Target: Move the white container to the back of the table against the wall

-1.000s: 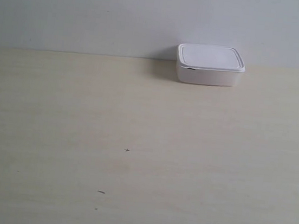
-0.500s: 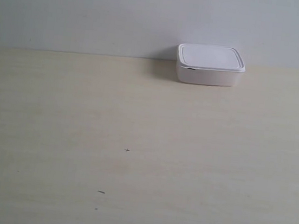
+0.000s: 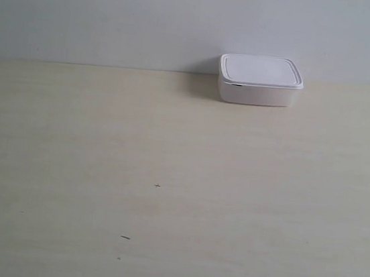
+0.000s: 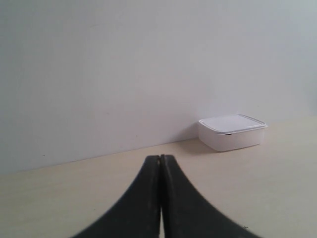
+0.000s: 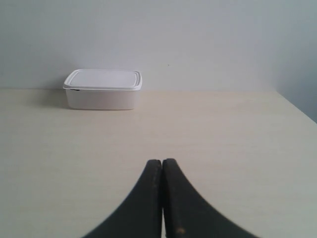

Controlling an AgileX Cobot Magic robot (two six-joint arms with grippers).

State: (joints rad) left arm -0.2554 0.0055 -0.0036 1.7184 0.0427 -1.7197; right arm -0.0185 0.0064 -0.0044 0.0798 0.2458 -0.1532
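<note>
The white container [image 3: 260, 80] sits lidded at the back of the cream table [image 3: 167, 177], its rear side at the foot of the grey-white wall [image 3: 119, 15]. It also shows in the left wrist view as the white container [image 4: 232, 132] and in the right wrist view as the white container [image 5: 103, 89]. My left gripper [image 4: 160, 157] is shut with nothing in it, well short of the box. My right gripper [image 5: 162, 161] is likewise shut and empty, far from the box. Neither arm shows in the exterior view.
A few tiny dark specks [image 3: 157, 186] mark the tabletop in front. The table's side edge [image 5: 297, 106] shows in the right wrist view.
</note>
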